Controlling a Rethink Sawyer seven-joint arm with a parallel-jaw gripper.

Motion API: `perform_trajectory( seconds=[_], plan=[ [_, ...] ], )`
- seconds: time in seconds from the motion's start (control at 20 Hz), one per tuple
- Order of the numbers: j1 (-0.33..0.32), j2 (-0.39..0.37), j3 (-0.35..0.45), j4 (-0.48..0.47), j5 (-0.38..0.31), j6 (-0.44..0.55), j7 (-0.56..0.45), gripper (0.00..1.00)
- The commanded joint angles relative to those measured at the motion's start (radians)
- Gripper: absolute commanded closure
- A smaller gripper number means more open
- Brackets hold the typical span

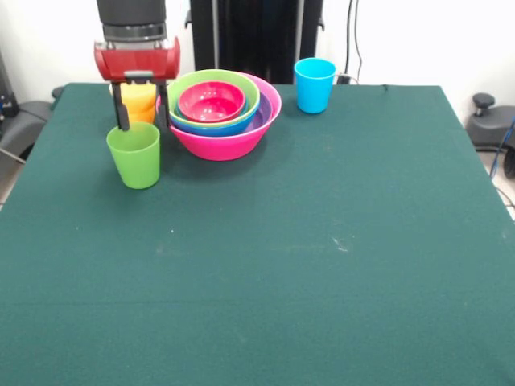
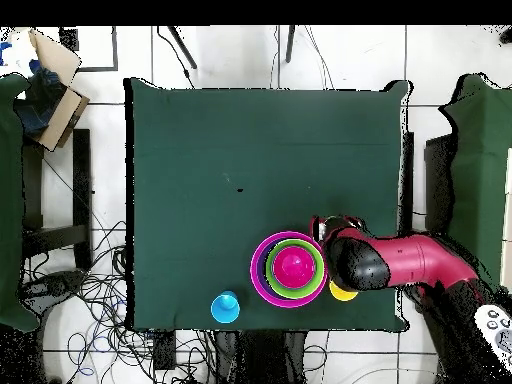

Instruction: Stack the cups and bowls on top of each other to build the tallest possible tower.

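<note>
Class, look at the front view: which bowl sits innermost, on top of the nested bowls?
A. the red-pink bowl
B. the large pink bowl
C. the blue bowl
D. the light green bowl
A: the small red-pink bowl rests inside the light green bowl, with the large pink bowl outermost.

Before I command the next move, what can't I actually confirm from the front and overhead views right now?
- Green cup: the arm covers it overhead.
- Yellow cup: front, the fingers and green cup screen its lower part; overhead, only a sliver shows.
- Gripper: whether it touches either cup.
- Pink bowl: the bowls nested inside hide how many it holds, in both views.
</note>
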Motion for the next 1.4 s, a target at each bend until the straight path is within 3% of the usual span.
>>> perform_trajectory(
  seconds=[0.05, 0.35, 0.85, 0.9, 1.05, 1.4],
  plan=[
    [0.035, 0.121, -0.094, -0.051, -0.152, -0.112, 0.005, 0.00],
    [0.095, 0.161, -0.161, -0.086, -0.176, -0.176, 0.061, 0.00],
    [0.139, 0.184, -0.229, -0.099, -0.157, -0.237, 0.072, 0.00],
    [0.144, 0.185, -0.239, -0.100, -0.146, -0.245, 0.064, 1.00],
    [0.129, 0.185, -0.222, -0.092, -0.121, -0.180, 0.034, 1.00],
    [0.094, 0.160, -0.170, -0.072, -0.105, -0.195, 0.011, 1.00]
  ],
)
